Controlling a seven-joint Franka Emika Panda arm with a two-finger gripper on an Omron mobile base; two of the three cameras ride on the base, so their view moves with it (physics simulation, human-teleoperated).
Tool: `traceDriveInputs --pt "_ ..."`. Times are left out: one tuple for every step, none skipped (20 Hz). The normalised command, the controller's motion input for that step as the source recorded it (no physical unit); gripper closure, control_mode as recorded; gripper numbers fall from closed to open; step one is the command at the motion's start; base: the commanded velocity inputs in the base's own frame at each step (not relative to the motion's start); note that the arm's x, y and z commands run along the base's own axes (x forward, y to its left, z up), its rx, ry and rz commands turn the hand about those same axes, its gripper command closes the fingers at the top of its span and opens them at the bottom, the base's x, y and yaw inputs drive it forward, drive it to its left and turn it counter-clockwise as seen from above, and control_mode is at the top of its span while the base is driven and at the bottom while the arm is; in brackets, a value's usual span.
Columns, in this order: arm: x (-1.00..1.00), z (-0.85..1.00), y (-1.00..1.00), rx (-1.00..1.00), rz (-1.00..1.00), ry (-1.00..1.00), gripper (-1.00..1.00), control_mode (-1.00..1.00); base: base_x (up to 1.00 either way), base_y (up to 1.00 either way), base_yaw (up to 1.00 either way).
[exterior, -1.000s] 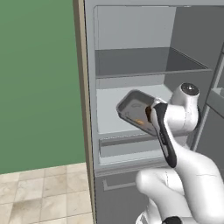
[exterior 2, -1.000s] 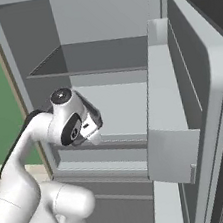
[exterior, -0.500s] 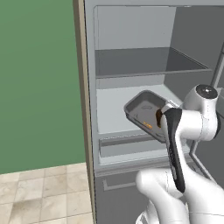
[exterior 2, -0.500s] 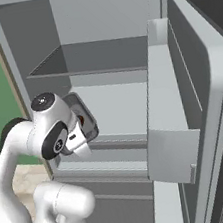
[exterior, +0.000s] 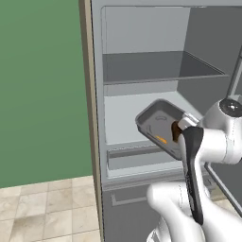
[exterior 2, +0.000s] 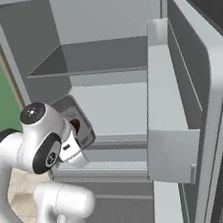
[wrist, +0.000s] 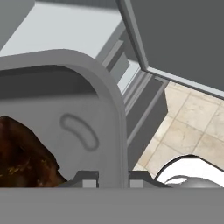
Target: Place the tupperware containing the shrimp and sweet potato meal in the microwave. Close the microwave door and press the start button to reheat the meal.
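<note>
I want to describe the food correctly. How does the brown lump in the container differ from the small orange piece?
The brown lump is larger and dark, and it lies at the end of the tupperware beside the gripper. The orange piece is smaller, bright and thin, and lies apart from it, close against a long side wall. Both rest inside the same tilted grey container.

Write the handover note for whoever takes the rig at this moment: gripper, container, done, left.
Gripper: shut on the tupperware rim, holding it tilted in front of the open fridge, just outside its lower shelf.
Meal: brown lump and an orange bit inside the container.
Done: container picked up from the fridge.
Left: carry it to the microwave, set it in, close the door, press start.
</note>
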Motion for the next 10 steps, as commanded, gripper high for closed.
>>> traceDriveInputs --pt "0.09 0.04 0.01 0.00 0.00 0.00 1.00 -1.00 0.00 0.00 0.00" --pt "0.10 0.01 0.00 0.00 0.00 0.00 1.00 -1.00 0.00 0.00 0.00" --pt "0.13 0.00 0.00 0.00 0.00 0.03 1.00 -1.00 0.00 0.00 0.00" --pt "0.06 0.00 0.00 0.00 0.00 0.00 1.00 -1.00 0.00 0.00 0.00" --pt "0.00 0.00 0.00 0.00 0.00 0.00 1.00 1.00 0.00 0.00 0.00" --pt "0.00 0.00 0.00 0.00 0.00 0.00 1.00 1.00 0.00 0.10 -0.02" --pt "0.00 0.00 0.00 0.00 0.00 0.00 1.00 1.00 0.00 0.12 -0.03" --pt "0.00 0.00 0.00 0.00 0.00 0.00 1.00 1.00 0.00 0.13 -0.03" --pt "0.00 0.00 0.00 0.00 0.00 0.00 1.00 1.00 0.00 0.17 -0.06" --pt "0.00 0.00 0.00 0.00 0.00 0.00 1.00 1.00 0.00 0.20 -0.08"
